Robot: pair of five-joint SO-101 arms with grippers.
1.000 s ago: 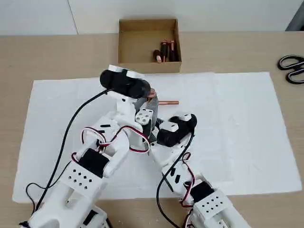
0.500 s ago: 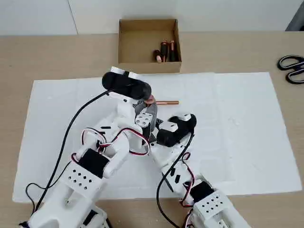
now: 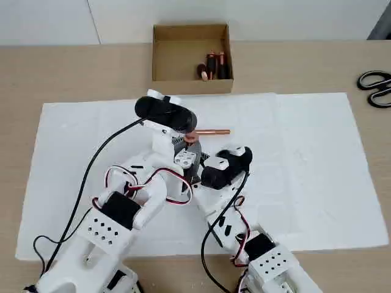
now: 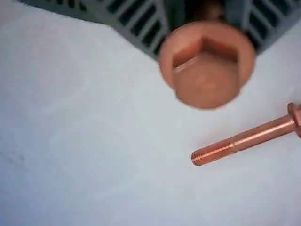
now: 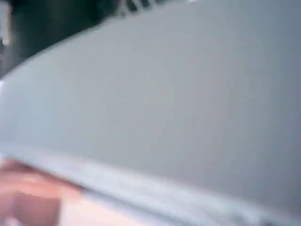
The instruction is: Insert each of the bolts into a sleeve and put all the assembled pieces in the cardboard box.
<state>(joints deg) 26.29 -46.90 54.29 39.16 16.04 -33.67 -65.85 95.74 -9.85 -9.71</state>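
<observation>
The left hand (image 4: 203,11), clamped on a bolt (image 4: 207,66), hangs near the loose bolt (image 4: 244,140); a low pass could send that rolling.

Two arms (image 3: 142,166): white printed shells, blocky black servo motors (image 3: 120,209), white base plates (image 3: 102,231) perforated with small holes. Long black cable (image 3: 85,180); red-white-black wire looms (image 3: 178,186). Black oblong wrist camera (image 3: 165,114).

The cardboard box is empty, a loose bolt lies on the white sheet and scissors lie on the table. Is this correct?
No: the cardboard box is not empty; the high view shows assembled pieces in it. The loose bolt on the white sheet and the scissors on the table are correct.
</observation>
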